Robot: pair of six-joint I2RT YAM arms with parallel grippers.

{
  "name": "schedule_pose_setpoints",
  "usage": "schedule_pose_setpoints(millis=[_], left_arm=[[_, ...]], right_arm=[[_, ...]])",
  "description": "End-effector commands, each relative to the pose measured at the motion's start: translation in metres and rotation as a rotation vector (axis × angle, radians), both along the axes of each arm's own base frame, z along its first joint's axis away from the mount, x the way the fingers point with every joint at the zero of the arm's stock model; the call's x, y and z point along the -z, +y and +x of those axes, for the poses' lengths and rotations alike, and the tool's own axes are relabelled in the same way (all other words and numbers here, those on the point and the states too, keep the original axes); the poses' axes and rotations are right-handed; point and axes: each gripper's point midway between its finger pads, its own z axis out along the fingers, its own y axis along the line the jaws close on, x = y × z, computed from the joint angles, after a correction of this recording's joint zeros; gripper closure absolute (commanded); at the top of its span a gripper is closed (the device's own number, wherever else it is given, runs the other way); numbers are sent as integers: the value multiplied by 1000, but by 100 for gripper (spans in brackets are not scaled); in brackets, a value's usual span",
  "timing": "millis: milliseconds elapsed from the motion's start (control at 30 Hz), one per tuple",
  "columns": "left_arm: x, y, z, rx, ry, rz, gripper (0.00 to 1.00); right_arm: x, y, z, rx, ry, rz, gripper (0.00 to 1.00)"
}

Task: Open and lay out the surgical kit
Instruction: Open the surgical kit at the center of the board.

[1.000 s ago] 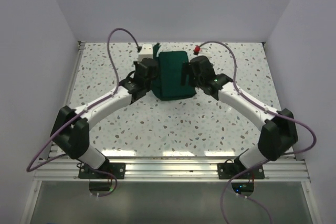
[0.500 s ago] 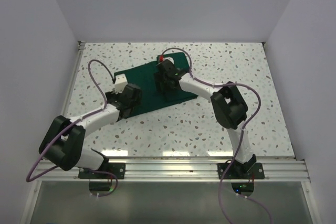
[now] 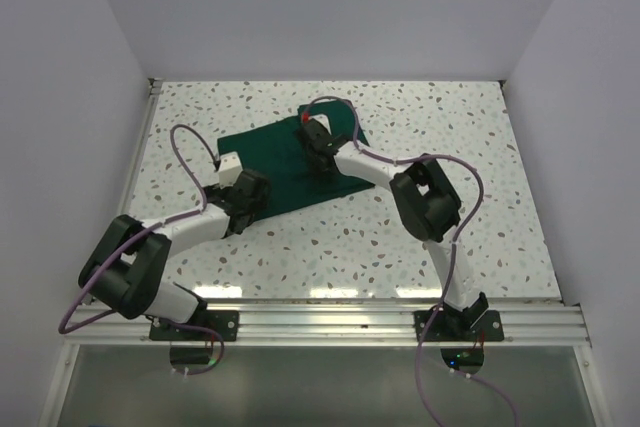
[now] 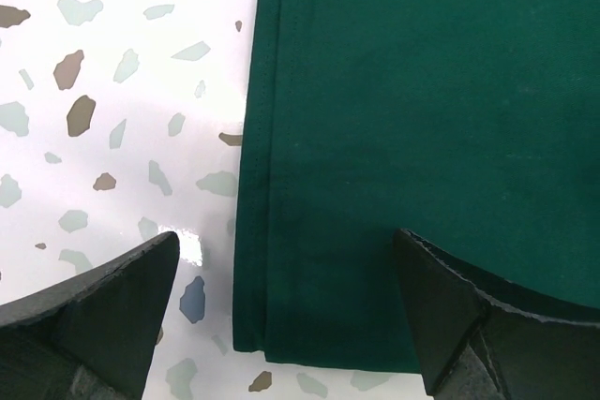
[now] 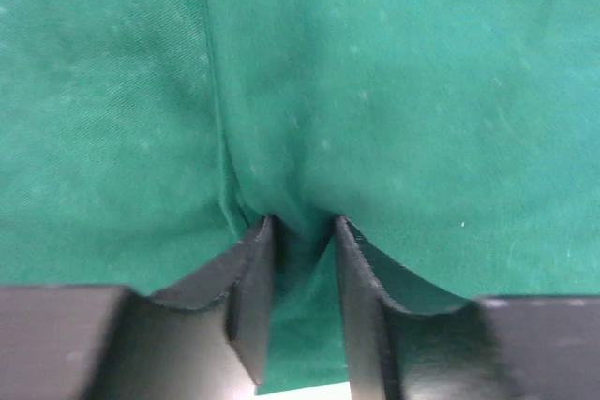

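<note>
Both grippers are at the dark green cloth wrap (image 3: 280, 162), lying flat near the middle of the worktop (image 3: 420, 237): the right gripper (image 5: 302, 224) pinches a raised crease, the left gripper (image 4: 286, 236) hangs spread wide over its stitched edge. Soft, light and limp, the cloth should drag and bunch; edges and corners look the surest holds.

Cloth wrap (image 3: 280, 162): dark green, plain, no print; reads brighter teal-green in right wrist view. Table (image 3: 400, 237): white w/ grey & brown speckle. Left gripper (image 4: 286, 236), right gripper (image 5: 303, 224): matte black. Left arm (image 3: 185, 227), right arm (image 3: 370, 167): white links, black joints. Cables (image 3: 178, 139): purple. Base rail (image 3: 330, 322): silver
</note>
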Motion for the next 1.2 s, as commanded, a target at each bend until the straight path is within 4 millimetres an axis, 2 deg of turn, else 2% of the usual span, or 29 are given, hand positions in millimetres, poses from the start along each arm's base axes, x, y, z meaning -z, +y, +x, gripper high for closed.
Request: schedule_pose_setpoints(millis=[0,33,67,100,167,267,300,433,500,533,567,600,633,667,700,733,767,800,833,867,900,933,1000,1033,1167], left_arm=[[-9,-3,13,-37,-80,-37,1],[-8,-3,14,-36,-78,-33,1],[-9,-3,14,-36,-80,-29,1],[-10,-3,16,-36,-84,-29,1],[-10,-3,17,-40,-82,-23,0],[-10,-3,19,-45,-84,-19,0],[-11,-3,21,-47,-89,-19,0],[-11,-4,27,-58,-90,-14,0],[-14,-8,35,-53,-94,-18,3],[-10,-8,36,-50,-80,-11,4],[-8,-9,38,-47,-74,-3,8],[-11,-11,44,-48,-80,-3,12],[-5,-11,45,-47,-60,9,17],[-7,-11,50,-52,-65,12,29],[-7,-11,53,-53,-62,14,36],[-3,-10,54,-54,-45,24,44],[-3,-10,57,-51,-43,31,65],[-6,-12,63,-50,-51,27,73],[-3,-11,65,-50,-40,35,81],[-7,-10,71,-51,-46,40,90],[-8,-10,75,-53,-45,45,96],[-6,-9,77,-58,-33,56,100],[-12,-8,87,-62,-31,72,100],[-9,-7,88,-59,-16,86,100],[-13,-1,100,-69,-14,111,100]], right_arm=[[20,-4,1,-1,29,-70,68],[19,-2,4,-2,26,-68,69],[21,-3,4,-4,27,-75,78],[23,-4,4,-5,31,-83,81],[23,-4,4,-6,32,-90,84],[11,-6,6,1,6,-81,99],[7,-6,6,2,-2,-76,100],[-24,-14,11,37,-63,-76,100],[-53,-22,15,79,-121,-69,100],[-63,-35,19,123,-152,-96,100],[-85,-43,22,152,-190,-80,100],[-94,-52,24,180,-209,-81,100],[-100,-70,27,220,-226,-91,100],[-106,-80,29,245,-237,-85,100],[-121,-91,31,278,-258,-56,100],[-117,-118,36,333,-245,-58,100],[-116,-129,38,355,-237,-39,100],[-120,-143,40,397,-240,-22,100],[-112,-170,43,452,-221,-36,100],[-109,-180,44,475,-217,-35,100],[-104,-192,45,499,-211,-48,100],[-95,-211,46,540,-194,-69,100],[-84,-228,46,581,-171,-87,100],[-72,-243,46,615,-143,-108,100],[-56,-279,44,696,-114,-152,100]])
